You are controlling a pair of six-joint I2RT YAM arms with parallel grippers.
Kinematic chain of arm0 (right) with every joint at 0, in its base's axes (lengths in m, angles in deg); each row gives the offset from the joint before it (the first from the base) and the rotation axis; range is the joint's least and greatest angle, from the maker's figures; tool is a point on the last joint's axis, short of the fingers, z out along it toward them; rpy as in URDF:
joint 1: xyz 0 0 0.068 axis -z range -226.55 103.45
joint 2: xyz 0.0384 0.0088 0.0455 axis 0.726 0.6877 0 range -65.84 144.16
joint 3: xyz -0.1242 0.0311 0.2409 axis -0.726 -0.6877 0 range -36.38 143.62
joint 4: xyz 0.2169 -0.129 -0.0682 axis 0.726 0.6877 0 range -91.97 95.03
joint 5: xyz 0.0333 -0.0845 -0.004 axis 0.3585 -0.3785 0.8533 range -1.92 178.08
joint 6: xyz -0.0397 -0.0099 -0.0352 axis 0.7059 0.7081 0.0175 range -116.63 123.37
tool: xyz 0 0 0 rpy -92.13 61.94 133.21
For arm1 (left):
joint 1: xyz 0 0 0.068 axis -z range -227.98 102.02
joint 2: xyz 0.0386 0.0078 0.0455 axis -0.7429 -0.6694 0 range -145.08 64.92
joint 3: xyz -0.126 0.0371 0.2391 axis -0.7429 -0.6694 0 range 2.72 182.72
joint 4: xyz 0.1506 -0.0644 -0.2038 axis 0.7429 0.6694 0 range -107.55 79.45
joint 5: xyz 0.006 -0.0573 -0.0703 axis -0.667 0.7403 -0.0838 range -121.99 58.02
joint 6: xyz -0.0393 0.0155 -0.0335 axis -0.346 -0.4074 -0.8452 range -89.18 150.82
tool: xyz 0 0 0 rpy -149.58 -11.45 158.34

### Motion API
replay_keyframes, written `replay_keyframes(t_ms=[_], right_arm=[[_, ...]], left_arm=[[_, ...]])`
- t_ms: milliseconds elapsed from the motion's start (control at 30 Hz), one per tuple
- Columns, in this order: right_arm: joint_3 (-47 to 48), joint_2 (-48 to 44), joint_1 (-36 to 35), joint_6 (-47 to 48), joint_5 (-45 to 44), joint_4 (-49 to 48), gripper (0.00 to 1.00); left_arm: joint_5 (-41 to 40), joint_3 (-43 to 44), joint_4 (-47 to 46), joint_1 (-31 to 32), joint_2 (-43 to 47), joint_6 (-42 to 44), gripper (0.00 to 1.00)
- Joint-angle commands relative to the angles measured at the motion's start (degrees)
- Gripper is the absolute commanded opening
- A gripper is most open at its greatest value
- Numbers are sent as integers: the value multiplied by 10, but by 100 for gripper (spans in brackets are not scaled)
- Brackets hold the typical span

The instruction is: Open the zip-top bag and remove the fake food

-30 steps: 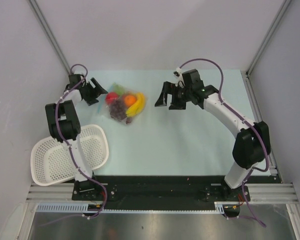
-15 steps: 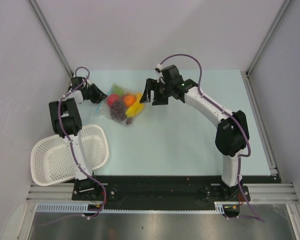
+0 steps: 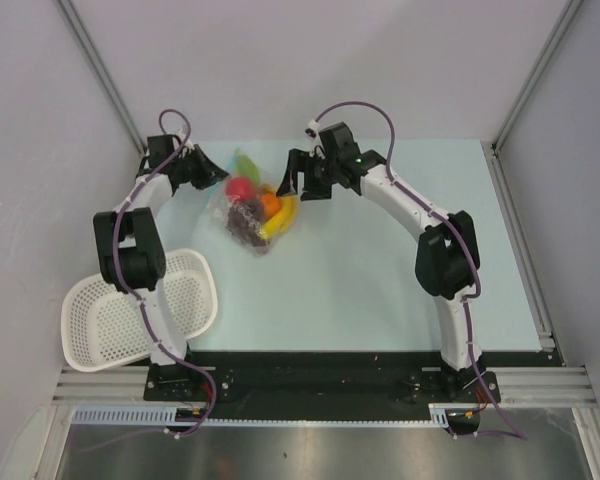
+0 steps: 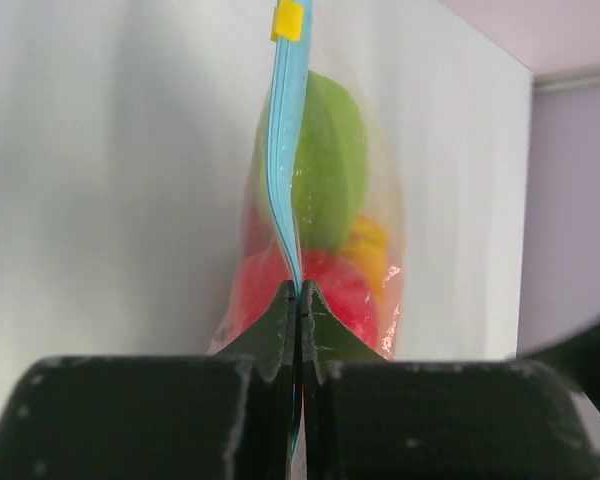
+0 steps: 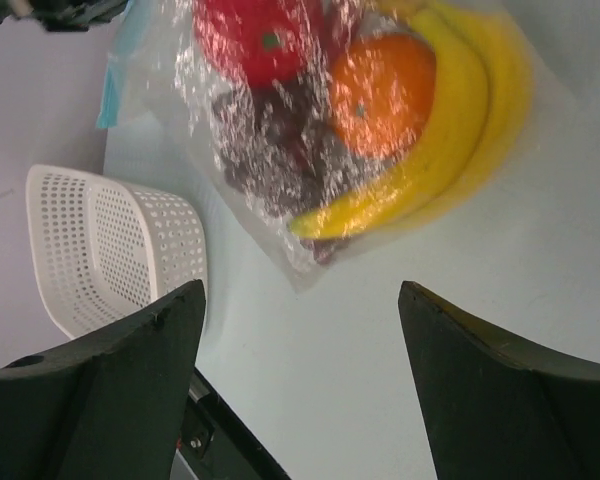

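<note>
The left arm reaches far forward along the left side of the table (image 3: 380,290), its wrist turned right. The left gripper (image 4: 298,300) is pinched tight on the blue zip strip (image 4: 282,150) of the bag (image 3: 252,215). The right arm arches from its base across the far half of the table. The right gripper (image 5: 300,290) hovers just beside the bag's right edge, fingers (image 5: 130,380) spread wide — gripping nothing.

The bag sits between the two grippers at the far left, with the fake food (image 3: 260,205) inside — red piece (image 5: 265,40), orange ball (image 5: 380,95), banana (image 5: 450,150), grapes (image 5: 280,140), green piece (image 4: 330,160). A white basket (image 3: 110,320) lies near the left arm's base.
</note>
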Motion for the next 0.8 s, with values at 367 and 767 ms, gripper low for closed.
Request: replay_keyframes(t_ms=[367, 767], right_arm=[[-15, -51, 77, 238, 114, -88, 100], [-105, -33, 120, 123, 342, -411, 86]], left_arm=[[24, -100, 56, 127, 245, 134, 0], [51, -183, 17, 161, 331, 94, 0]])
